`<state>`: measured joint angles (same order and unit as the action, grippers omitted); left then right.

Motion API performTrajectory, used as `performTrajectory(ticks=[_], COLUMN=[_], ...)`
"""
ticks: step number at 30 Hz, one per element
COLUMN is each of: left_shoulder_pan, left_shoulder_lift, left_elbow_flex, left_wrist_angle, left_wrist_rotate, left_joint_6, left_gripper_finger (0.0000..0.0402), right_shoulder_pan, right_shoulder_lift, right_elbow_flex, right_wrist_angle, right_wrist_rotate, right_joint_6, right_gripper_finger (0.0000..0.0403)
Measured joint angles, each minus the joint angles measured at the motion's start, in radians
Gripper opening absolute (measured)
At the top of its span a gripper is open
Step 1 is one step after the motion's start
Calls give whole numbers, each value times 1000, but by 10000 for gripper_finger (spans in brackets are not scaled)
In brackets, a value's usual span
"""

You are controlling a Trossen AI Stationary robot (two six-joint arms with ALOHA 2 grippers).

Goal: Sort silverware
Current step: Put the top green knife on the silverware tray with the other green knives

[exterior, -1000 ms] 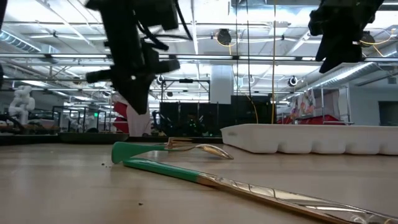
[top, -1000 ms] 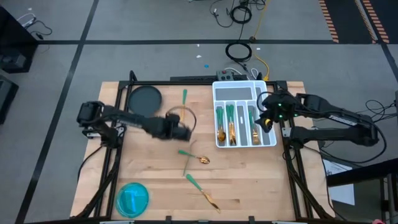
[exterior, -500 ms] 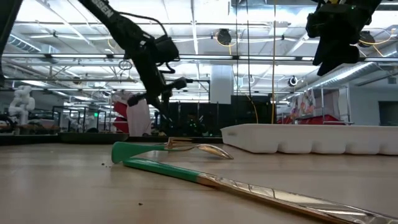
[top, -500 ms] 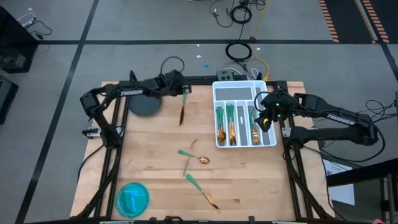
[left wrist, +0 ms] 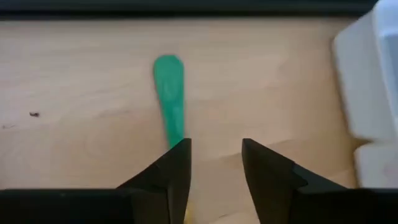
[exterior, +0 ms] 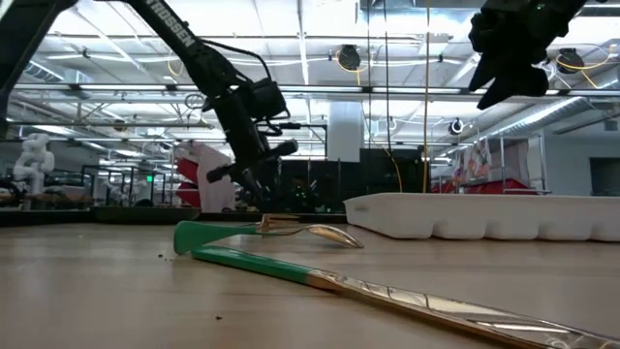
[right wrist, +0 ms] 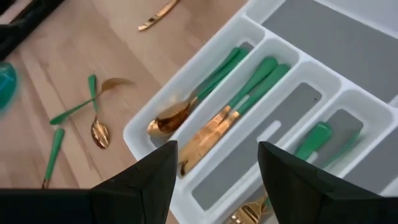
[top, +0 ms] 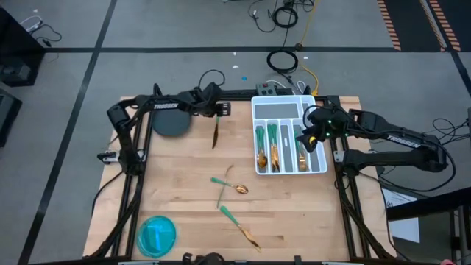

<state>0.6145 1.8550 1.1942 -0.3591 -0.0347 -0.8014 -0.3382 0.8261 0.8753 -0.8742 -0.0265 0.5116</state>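
Note:
One piece of silverware (top: pixel 215 130) lies flat by the table's far edge, with its teal handle (left wrist: pixel 170 99) pointing away. My left gripper (top: pixel 218 110) hangs open just above that handle end, and its fingers (left wrist: pixel 179 167) show a clear gap with nothing between them. Three more pieces lie mid-table: a crossed pair (top: pixel 221 188), a spoon (top: pixel 240 189) and a knife (top: pixel 241 228). Further pieces fill slots of the white tray (top: pixel 321 165). My right gripper (right wrist: pixel 214 180) hovers open above the tray.
A dark round plate (top: pixel 171 119) sits at the far left, beside my left arm. A blue bowl (top: pixel 157 234) stands at the near left corner. The tray's wide far compartment (right wrist: pixel 348 43) and one narrow slot (right wrist: pixel 261 146) hold nothing. Bare wood lies at the near right.
My left gripper has swung from the table's middle toward the far edge, and has come to hang over the handle end of the far piece, turning as it went. The silverware has not moved.

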Motion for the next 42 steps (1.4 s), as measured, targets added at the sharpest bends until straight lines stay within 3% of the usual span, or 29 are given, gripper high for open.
performTrajectory(ticks=[9,16,35,42], left_shoulder_pan=[-11,-13,-18,-12], left_shoulder_lift=[109,139,222,244], left_elbow_flex=[148,177,193,196], left_wrist_angle=[-185,-281,-265,-305], left_wrist_rotate=[4,-4,26,41], left_joint_6=[80,84,73,82], left_gripper_finger=[151,151,150,102], right_shoulder_pan=[0,0,0,0], right_shoulder_lift=[0,0,0,0], right_elbow_flex=[0,0,0,0], right_wrist_angle=[10,9,8,9], right_wrist_rotate=[-2,-8,-32,-32], right_joint_6=[1,1,22,21], right_gripper_finger=[215,215,215,215])
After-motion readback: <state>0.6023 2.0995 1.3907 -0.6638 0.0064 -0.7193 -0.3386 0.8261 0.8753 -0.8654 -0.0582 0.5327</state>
